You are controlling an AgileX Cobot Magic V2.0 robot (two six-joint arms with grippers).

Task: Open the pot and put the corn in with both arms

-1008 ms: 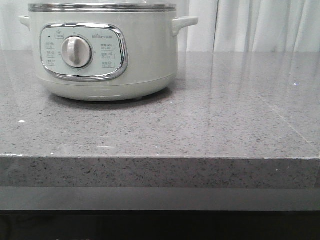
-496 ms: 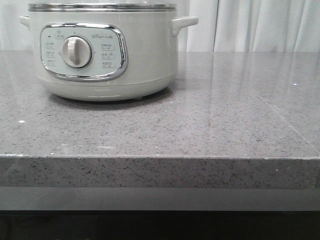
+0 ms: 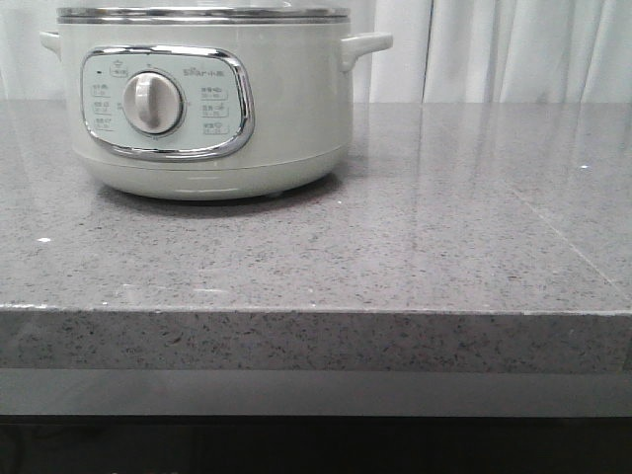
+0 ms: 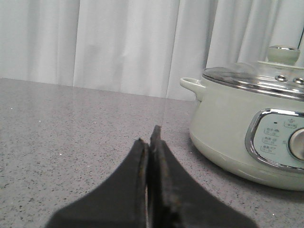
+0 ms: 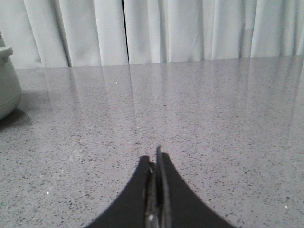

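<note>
The pale grey-green pot (image 3: pixel 286 109) stands at the back left of the counter, its dial (image 3: pixel 151 103) facing me. In the left wrist view the pot (image 4: pixel 228 128) wears a glass lid (image 4: pixel 256 76) with a round knob (image 4: pixel 283 53). My left gripper (image 4: pixel 151 140) is shut and empty, low over the counter, apart from the pot's side handle (image 4: pixel 191 85). My right gripper (image 5: pixel 153 159) is also shut and empty, well away from the pot (image 5: pixel 7 90). The corn is out of view. Neither gripper shows in the front view.
The grey speckled counter (image 3: pixel 444 227) ends in a front edge (image 3: pixel 316 311) close to the camera. White curtains (image 3: pixel 513 49) hang behind the counter.
</note>
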